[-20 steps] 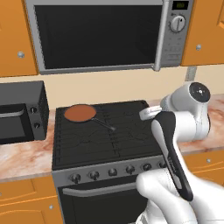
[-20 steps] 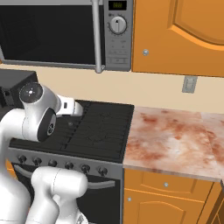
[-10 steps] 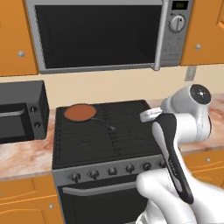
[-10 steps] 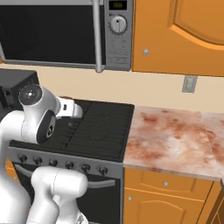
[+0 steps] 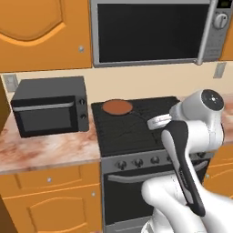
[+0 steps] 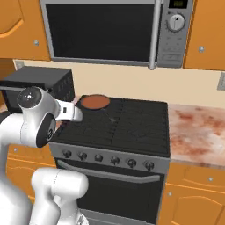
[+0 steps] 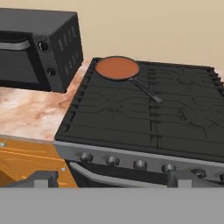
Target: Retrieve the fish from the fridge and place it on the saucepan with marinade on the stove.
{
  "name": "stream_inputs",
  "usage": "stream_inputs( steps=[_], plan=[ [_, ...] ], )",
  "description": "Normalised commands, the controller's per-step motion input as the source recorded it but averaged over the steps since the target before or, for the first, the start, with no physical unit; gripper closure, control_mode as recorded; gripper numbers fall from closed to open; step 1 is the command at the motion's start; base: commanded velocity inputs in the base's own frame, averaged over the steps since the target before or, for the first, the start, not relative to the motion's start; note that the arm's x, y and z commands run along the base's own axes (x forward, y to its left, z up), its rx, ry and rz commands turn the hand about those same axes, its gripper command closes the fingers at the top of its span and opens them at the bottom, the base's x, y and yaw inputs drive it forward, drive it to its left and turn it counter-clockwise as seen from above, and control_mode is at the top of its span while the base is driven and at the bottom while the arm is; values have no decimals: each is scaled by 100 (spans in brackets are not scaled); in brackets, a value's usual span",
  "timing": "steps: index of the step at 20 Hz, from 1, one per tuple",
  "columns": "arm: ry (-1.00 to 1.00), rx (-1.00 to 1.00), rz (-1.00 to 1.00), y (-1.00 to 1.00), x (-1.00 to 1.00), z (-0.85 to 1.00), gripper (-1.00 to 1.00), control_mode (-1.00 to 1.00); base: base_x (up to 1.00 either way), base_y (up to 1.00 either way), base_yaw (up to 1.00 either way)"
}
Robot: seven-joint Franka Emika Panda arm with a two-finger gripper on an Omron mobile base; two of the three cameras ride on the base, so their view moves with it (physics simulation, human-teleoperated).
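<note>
A: The saucepan with marinade (image 7: 117,68) sits on the back left corner of the stove (image 7: 144,113), reddish-brown contents showing, its thin black handle running out toward the middle of the grates.

B: And from the base cameras?

A: Same place. In the left base view the pan (image 5: 117,107) lies on the rear left of the cooktop (image 5: 132,127), and in the right base view it (image 6: 94,102) is at the far left corner, just past the arm's white wrist.

B: What about the hand?

A: The hand (image 7: 109,178) is released, its two dark tips standing wide apart at the bottom of the hand view, one left and one right, with nothing between them. It hangs in front of the stove, looking over the knob row and the grey oven handle.

B: Anything beside the stove?

A: A black countertop microwave (image 5: 50,105) stands on the marbled table (image 5: 41,152) to the left of the stove, near the pan but not touching it. On the right the same table (image 6: 197,134) carries on, bare and pinkish. A large built-in microwave (image 6: 118,30) hangs above the cooktop between orange cabinets (image 5: 41,32).

B: The arm itself?

A: It rises folded in front of the oven, elbow high, forearm reaching toward the stove's front edge.
</note>
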Motion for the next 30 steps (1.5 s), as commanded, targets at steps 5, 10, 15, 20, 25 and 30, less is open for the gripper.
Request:
stream_inputs(
  steps=[5, 10, 15, 20, 25, 30],
  plan=[
    [0, 0, 0, 0, 0, 0, -100, 100, -11, 100, 0],
    [0, 0, 0, 0, 0, 0, -100, 100, -43, 100, 0],
    [0, 0, 0, 0, 0, 0, -100, 100, -85, 100, 3],
    [0, 0, 0, 0, 0, 0, -100, 100, -66, 100, 2],
    [0, 0, 0, 0, 0, 0, -100, 100, -35, 100, 0],
    [0, 0, 0, 0, 0, 0, -100, 100, -7, 100, 0]
  ],
)
